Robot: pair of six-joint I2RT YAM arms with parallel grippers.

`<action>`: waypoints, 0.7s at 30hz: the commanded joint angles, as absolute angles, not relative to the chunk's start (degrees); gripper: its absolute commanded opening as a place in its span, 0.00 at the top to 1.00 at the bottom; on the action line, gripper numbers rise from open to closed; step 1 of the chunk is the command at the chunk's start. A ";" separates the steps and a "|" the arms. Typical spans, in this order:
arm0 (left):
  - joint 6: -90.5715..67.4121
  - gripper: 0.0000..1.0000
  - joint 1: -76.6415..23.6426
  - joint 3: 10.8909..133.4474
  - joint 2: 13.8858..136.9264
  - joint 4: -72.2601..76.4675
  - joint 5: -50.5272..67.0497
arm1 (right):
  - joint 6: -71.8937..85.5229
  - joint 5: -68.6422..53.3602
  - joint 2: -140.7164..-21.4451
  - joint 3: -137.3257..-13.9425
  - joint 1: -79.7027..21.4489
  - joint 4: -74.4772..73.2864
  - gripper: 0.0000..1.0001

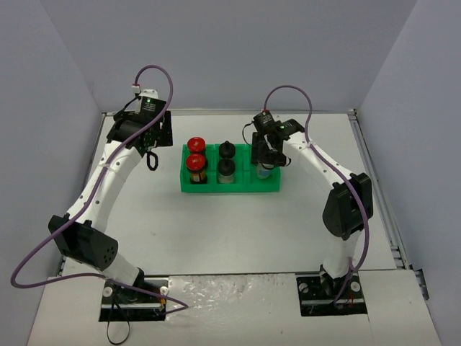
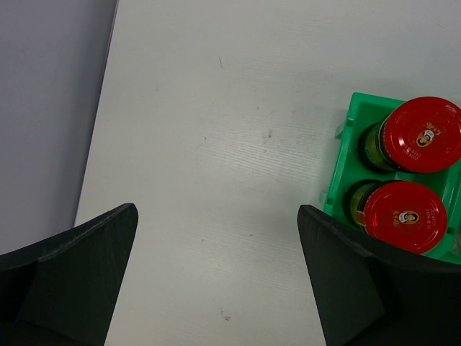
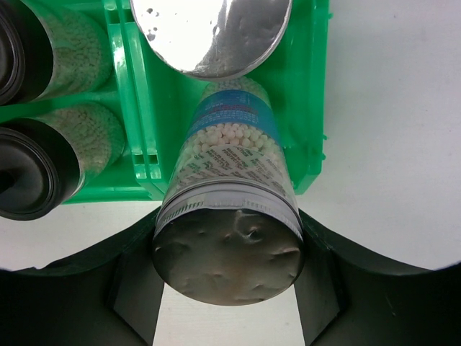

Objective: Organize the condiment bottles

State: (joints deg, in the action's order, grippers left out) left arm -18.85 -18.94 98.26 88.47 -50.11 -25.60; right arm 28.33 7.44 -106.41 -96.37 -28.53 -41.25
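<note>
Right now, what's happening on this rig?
The right claw is shut on a silver-capped jar, holding it in the green tray's right compartment beside the other silver-capped jar. Two red-capped jars fill the left compartment, two black-capped jars the middle. The left claw is open and empty over the table, left of the tray.

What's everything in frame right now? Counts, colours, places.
red-capped jars: 2, dark brown, tray's left compartment
black-capped jars: 2, pale, middle compartment
silver-capped jars: 2, bluish labels, one standing in right compartment, one gripped with its bottom end in the same compartment
tray: 1, green, table centre
table: 1, white
cables: 2, purple, one per arm
left arm: white, jaws open, left of tray
right arm: white, jaws shut on silver-capped jar
</note>
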 commanded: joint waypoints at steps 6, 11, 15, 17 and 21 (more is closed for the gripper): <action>-18.90 0.09 -18.54 101.34 87.10 -49.04 -26.98 | 27.42 7.04 -105.29 -93.54 -28.65 -36.76 1.00; -18.87 0.09 -18.54 101.28 87.19 -49.13 -27.07 | 27.37 6.54 -106.34 -92.38 -28.62 -35.87 1.00; -18.81 0.09 -18.51 101.04 87.25 -49.07 -27.16 | 27.30 6.09 -106.90 -92.05 -28.60 -35.33 1.00; -18.81 0.09 -18.54 100.99 87.36 -49.04 -27.16 | 27.16 5.98 -107.05 -92.02 -28.65 -35.25 1.00; -18.89 0.09 -18.47 100.99 87.62 -48.88 -27.07 | 26.99 5.80 -107.38 -91.61 -28.64 -35.07 0.99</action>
